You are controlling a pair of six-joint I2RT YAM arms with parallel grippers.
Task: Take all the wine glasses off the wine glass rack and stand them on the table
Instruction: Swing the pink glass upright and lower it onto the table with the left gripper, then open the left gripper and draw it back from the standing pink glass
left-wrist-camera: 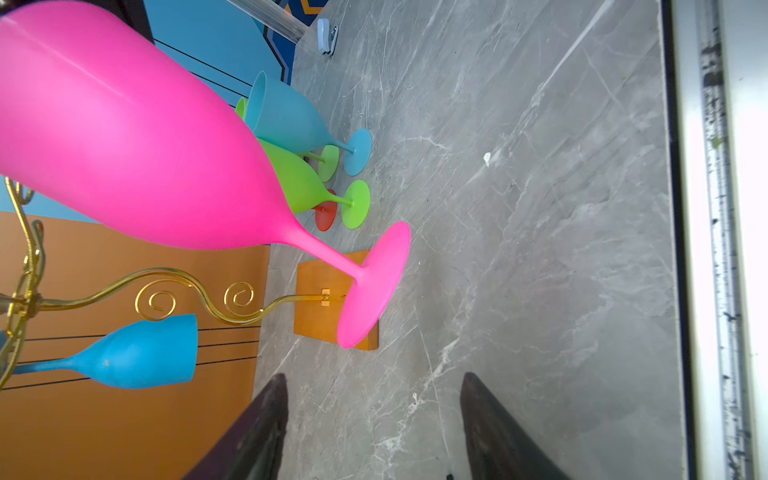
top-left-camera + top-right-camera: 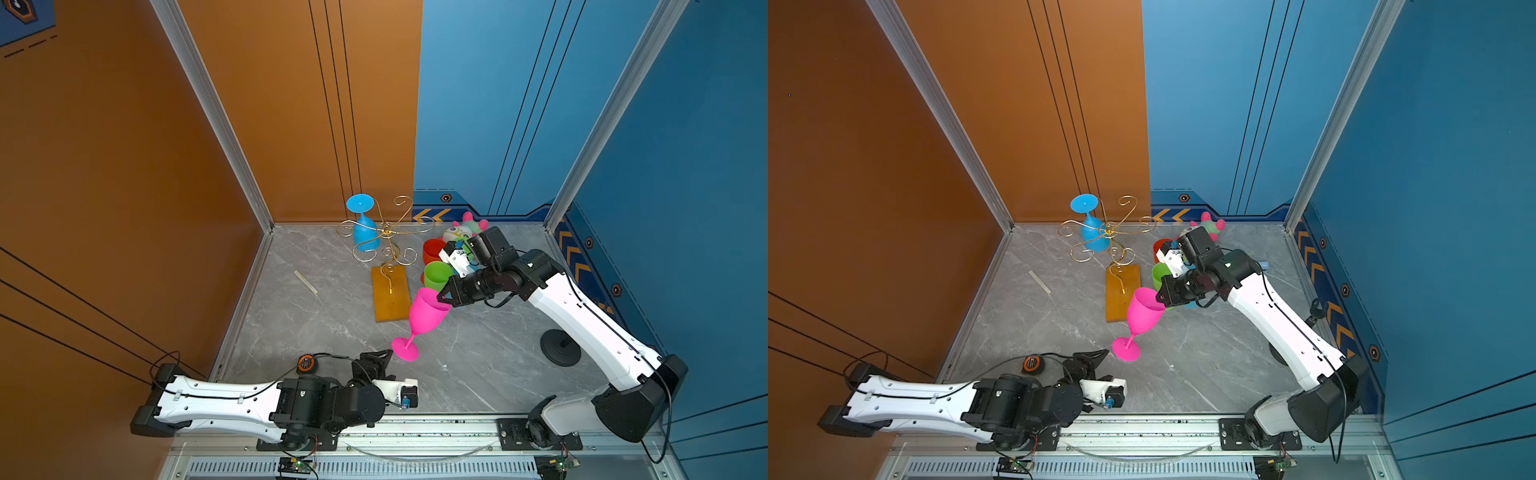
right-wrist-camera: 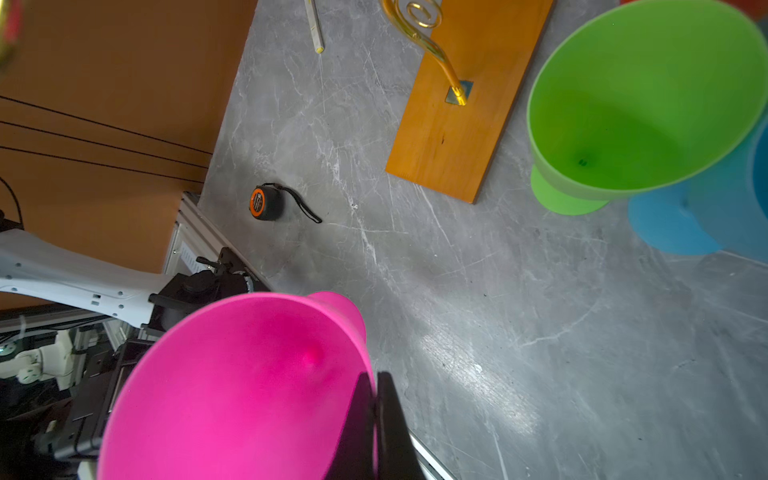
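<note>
The right fingers [image 3: 392,428] are pinched on the rim of the pink wine glass [image 2: 426,313], one inside the bowl and one outside. That glass is off the wine glass rack [image 2: 390,299] and leans just beside it. Its long axis runs from the held rim down to the foot, which points toward the left arm; whether the foot touches the bench [image 2: 316,332] I cannot tell. The left fingers [image 1: 257,436] stand apart and empty, near that foot. A blue wine glass [image 2: 365,235] hangs inverted on the rack. Righting the stem before letting go looks like the next call

Pink wine glass [image 1: 124,137], rim off frame
</note>
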